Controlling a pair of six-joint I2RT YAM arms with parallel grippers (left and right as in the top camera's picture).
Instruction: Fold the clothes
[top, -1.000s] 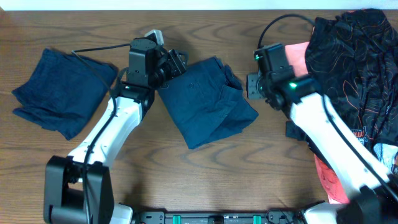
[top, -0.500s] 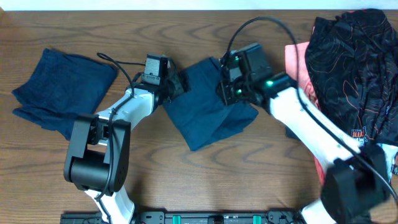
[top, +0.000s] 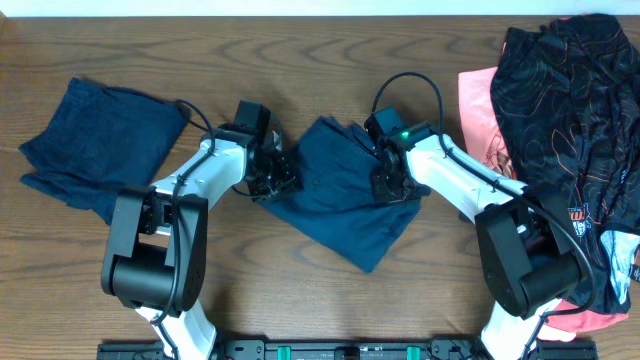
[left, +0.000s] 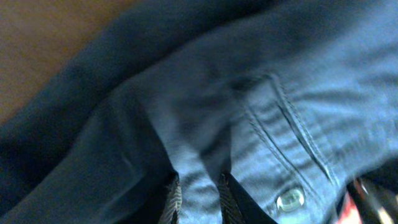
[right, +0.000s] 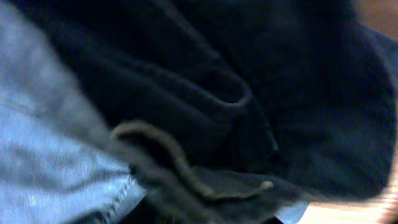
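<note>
Navy-blue shorts (top: 345, 205) lie crumpled in the middle of the table. My left gripper (top: 276, 178) is at their left edge. In the left wrist view its two fingers (left: 199, 190) pinch a raised fold of the navy cloth (left: 186, 112), beside a pocket button (left: 290, 200). My right gripper (top: 390, 183) is at the shorts' right edge. In the right wrist view, bunched dark cloth and a hem (right: 186, 168) fill the frame and hide the jaws. A second navy piece (top: 95, 145) lies folded at the far left.
A black garment with orange swirls (top: 570, 110) is heaped at the right, over a salmon-pink piece (top: 478, 110) that also shows at the front right (top: 585, 312). Bare wooden table (top: 300, 290) lies in front of the shorts.
Both grippers have come down onto the middle shorts, the right one from the right. The shorts have shifted toward the front and changed shape. The left folded piece has not moved.
</note>
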